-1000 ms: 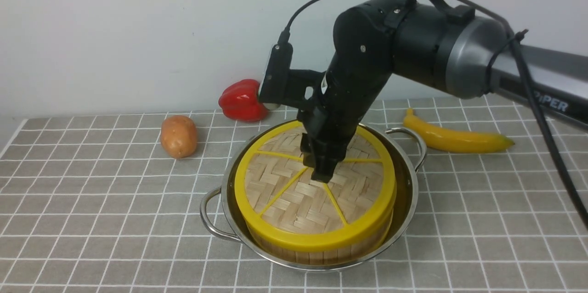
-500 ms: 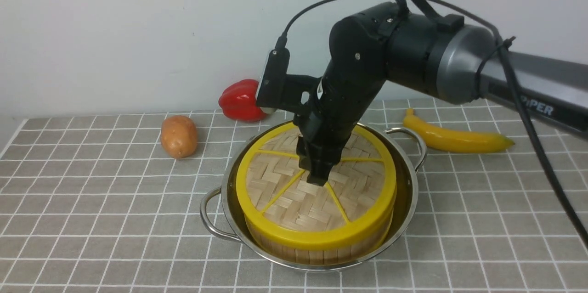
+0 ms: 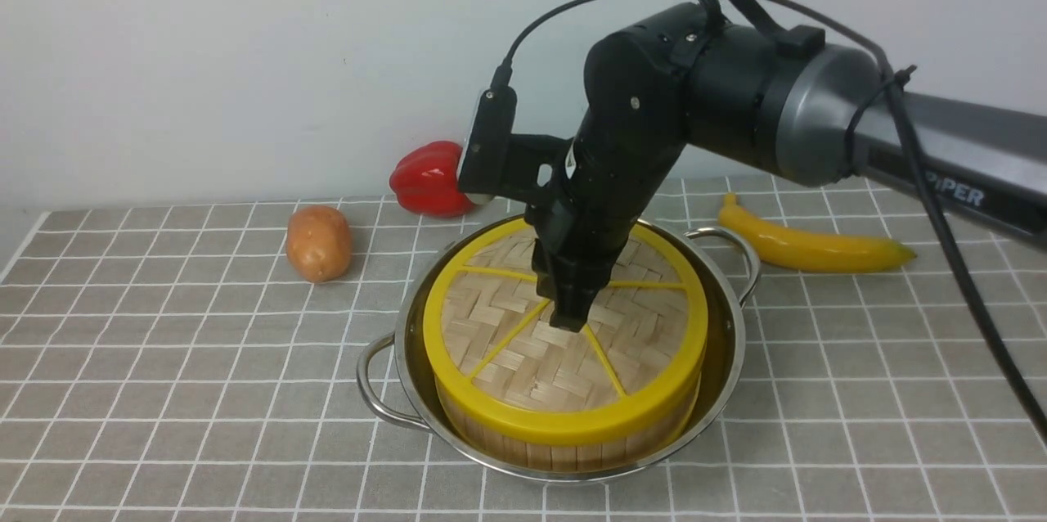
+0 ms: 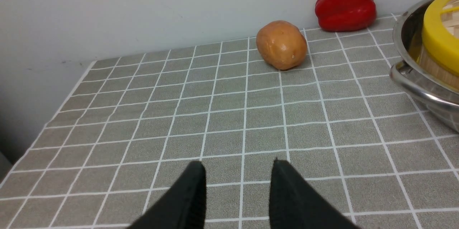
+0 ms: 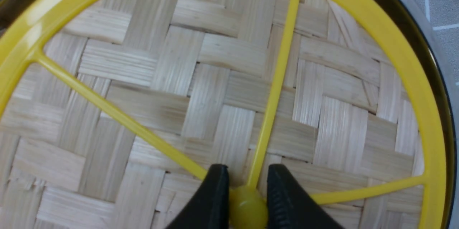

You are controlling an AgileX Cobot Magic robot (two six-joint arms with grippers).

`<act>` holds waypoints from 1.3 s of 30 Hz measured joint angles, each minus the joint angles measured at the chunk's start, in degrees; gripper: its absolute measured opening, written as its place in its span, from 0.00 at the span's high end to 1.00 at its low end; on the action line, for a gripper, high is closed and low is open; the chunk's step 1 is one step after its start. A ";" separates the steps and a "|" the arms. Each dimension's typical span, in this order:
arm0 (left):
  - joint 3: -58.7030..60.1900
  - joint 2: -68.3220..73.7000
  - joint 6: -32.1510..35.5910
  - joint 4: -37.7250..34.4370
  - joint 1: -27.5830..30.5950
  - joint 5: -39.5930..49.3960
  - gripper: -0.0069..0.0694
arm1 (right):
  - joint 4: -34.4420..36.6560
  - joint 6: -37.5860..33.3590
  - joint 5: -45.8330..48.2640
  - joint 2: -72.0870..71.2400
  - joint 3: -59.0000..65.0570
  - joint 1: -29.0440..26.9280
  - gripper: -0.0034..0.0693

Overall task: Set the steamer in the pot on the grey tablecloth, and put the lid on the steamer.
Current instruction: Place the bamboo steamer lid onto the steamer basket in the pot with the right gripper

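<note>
Right claw (image 3: 570, 317) pointing down, clenched on centre knob (image 5: 248, 207) of lid (image 3: 523, 342): one finger each side, knob pinched between. Lid directly under claw, sitting on top of steamer (image 3: 564, 450); only steamer's wood-strip wall visible below lid's yellow rim. Steamer inside pot (image 3: 724, 326), pot on grey tablecloth (image 3: 164, 358), mid-worktop. Left claw (image 4: 238, 171) released, nothing between fingers, over bare cloth, pot off to its right. Potato (image 3: 318, 242) left-rear of pot, red pepper (image 3: 425, 178) behind by wall, banana (image 3: 810, 248) right-rear.
</note>
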 joint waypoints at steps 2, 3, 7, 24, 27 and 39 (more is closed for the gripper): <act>0.00 0.00 0.00 0.00 0.00 0.00 0.59 | -0.21 0.08 0.00 0.00 0.00 0.00 0.75; 0.00 0.00 0.00 0.00 0.00 0.00 0.59 | -0.26 0.08 0.00 0.00 0.00 0.00 0.75; 0.00 0.00 0.00 0.00 0.00 0.00 0.59 | -0.96 0.08 0.13 0.00 0.00 0.00 0.75; 0.00 0.00 0.00 0.00 0.00 0.00 0.59 | -2.26 -0.41 0.73 -0.37 0.00 0.00 0.75; 0.00 0.00 0.00 0.00 0.00 0.00 0.59 | -2.43 -0.43 0.74 -0.40 0.00 -0.06 0.75; 0.00 0.00 0.00 0.00 0.00 0.00 0.59 | -1.25 -0.53 0.68 -0.40 0.00 -1.20 0.75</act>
